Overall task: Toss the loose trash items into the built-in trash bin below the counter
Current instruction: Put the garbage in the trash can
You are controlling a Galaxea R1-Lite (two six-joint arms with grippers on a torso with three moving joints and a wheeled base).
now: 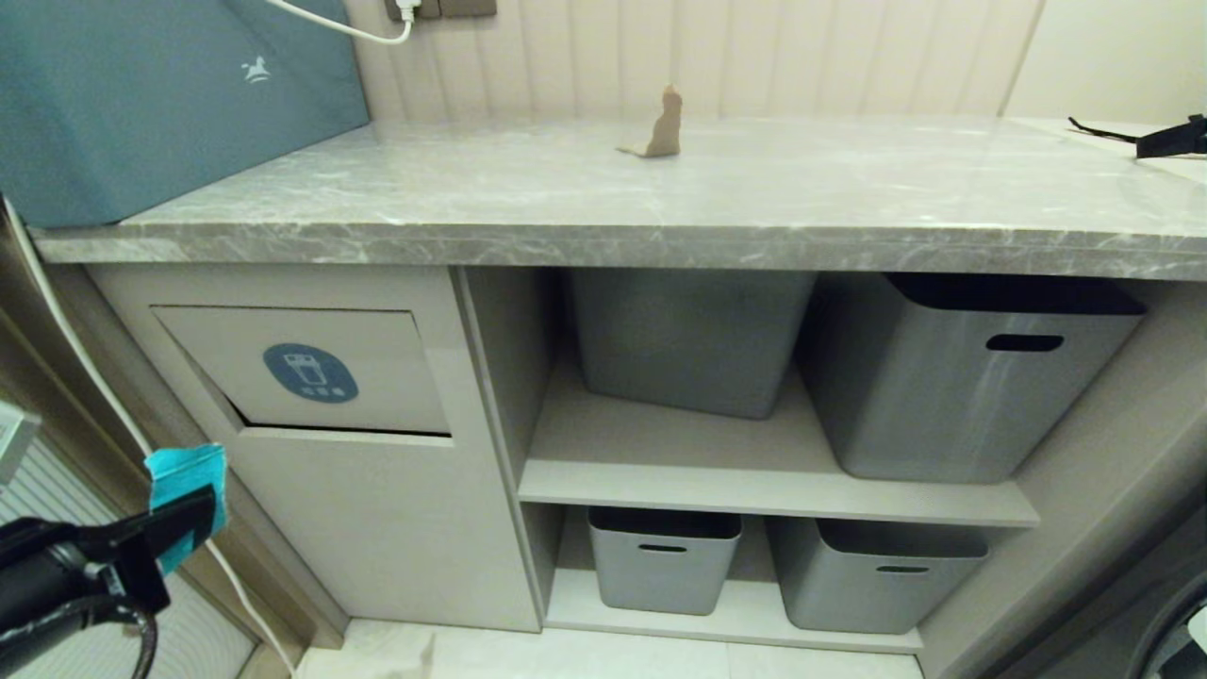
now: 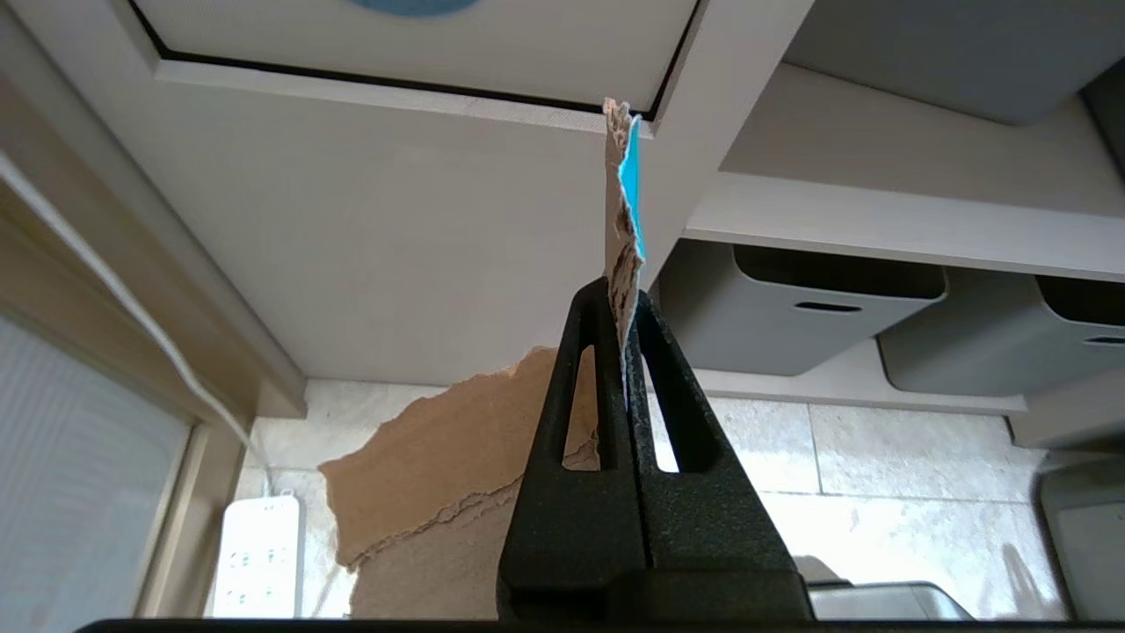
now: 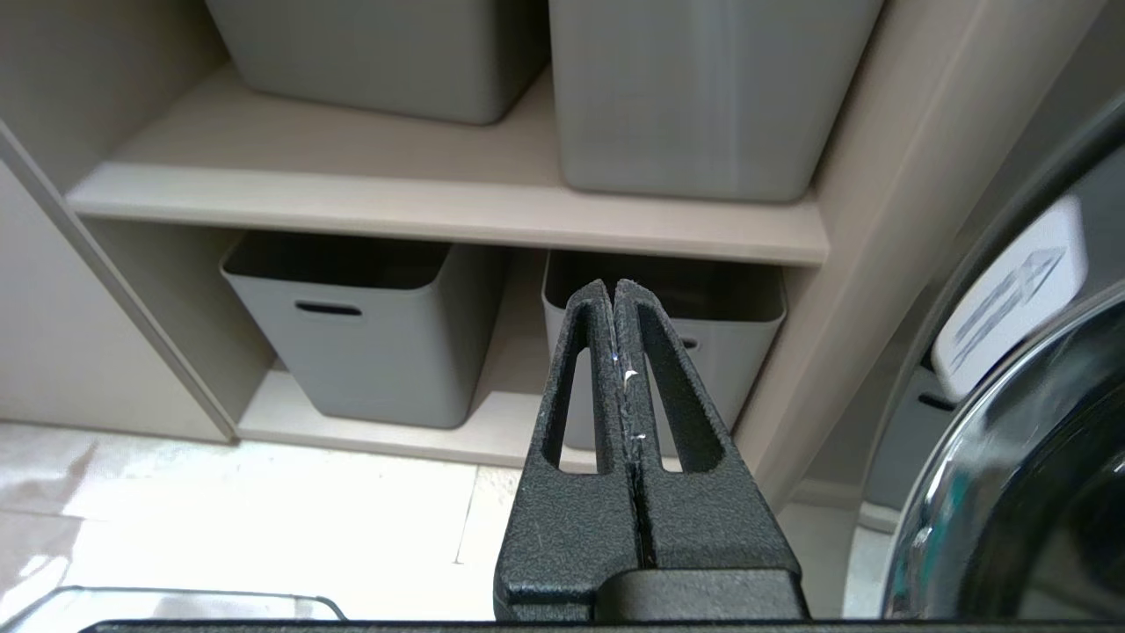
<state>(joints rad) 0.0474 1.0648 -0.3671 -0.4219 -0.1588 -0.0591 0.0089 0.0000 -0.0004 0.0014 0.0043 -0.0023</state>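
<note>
Currently the left gripper (image 1: pixel 174 523) is clamping the teal scrap (image 1: pixel 187 490) below-left of the trash bin (image 1: pixel 311 372) flap (tan cardboard piece (image 1: pixel 663 125) is waiting on the counter (image 1: pixel 603 203)); next, it likely needs pushing through the flap.

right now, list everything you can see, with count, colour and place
counter: one, grey marble, across the top
cardboard pieces: two, tan, one standing on the counter near the wall, one on the floor
teal scrap: one, teal with tan torn back, clamped in the left gripper
trash bin flap: one, beige with blue oval sticker, below the counter at left
storage boxes: four, grey, two per shelf right of the bin
bag: one, teal, on the counter's left end
black strap: one, far right counter
cable: one, white, from the wall socket
power strip: one, white, on the floor
left gripper: shut, low left of the flap
right gripper: shut, seemingly pinching something thin, facing the lower shelves
</note>
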